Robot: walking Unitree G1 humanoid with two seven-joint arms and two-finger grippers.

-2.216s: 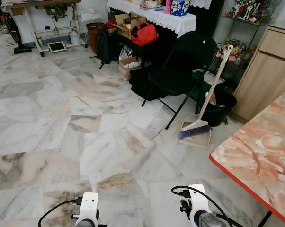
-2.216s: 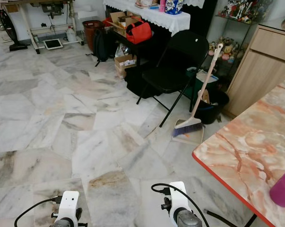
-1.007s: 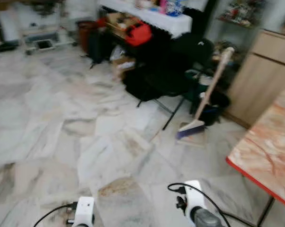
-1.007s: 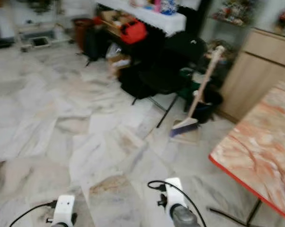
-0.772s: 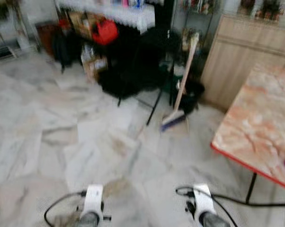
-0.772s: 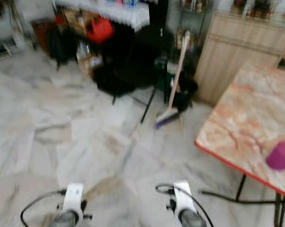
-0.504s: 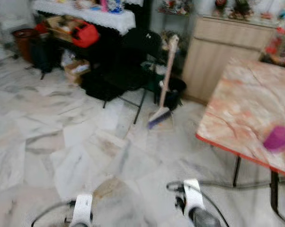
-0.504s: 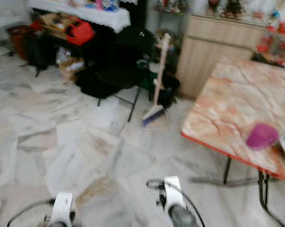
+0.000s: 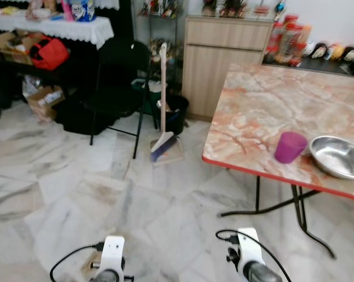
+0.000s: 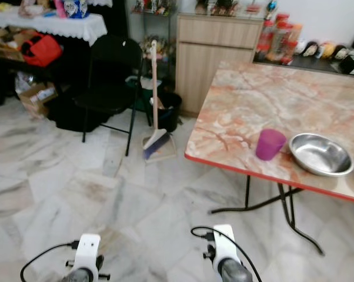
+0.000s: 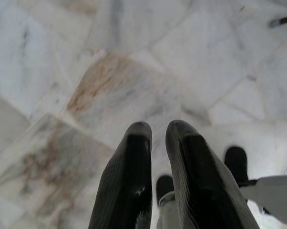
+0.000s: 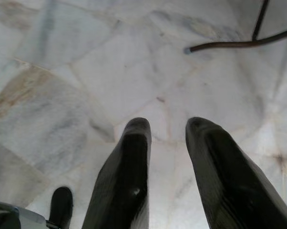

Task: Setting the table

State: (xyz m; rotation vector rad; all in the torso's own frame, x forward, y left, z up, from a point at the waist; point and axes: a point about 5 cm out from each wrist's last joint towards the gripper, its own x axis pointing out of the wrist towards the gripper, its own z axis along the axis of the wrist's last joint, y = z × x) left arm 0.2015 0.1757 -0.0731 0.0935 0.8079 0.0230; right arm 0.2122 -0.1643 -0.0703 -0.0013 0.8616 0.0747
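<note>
A purple cup [image 9: 290, 147] stands upright near the front edge of the table [image 9: 253, 111], and just beside it on the right sits a steel bowl [image 9: 338, 156], empty as far as can be seen. The table is marble-patterned with a red rim (black legs underneath). Down low, both arms hang over the floor [image 9: 65, 188]: the left gripper [image 11: 156, 130] points at the marble tiles with its fingers [image 11: 134, 157] nearly together, a thin gap between the tips, grasping nothing; the right gripper [image 12: 167, 126] has its fingers spread apart, also empty. Further back, a broom [image 9: 163, 111] leans near a black chair [image 9: 115, 82], beside a wooden cabinet [image 9: 224, 53].
</note>
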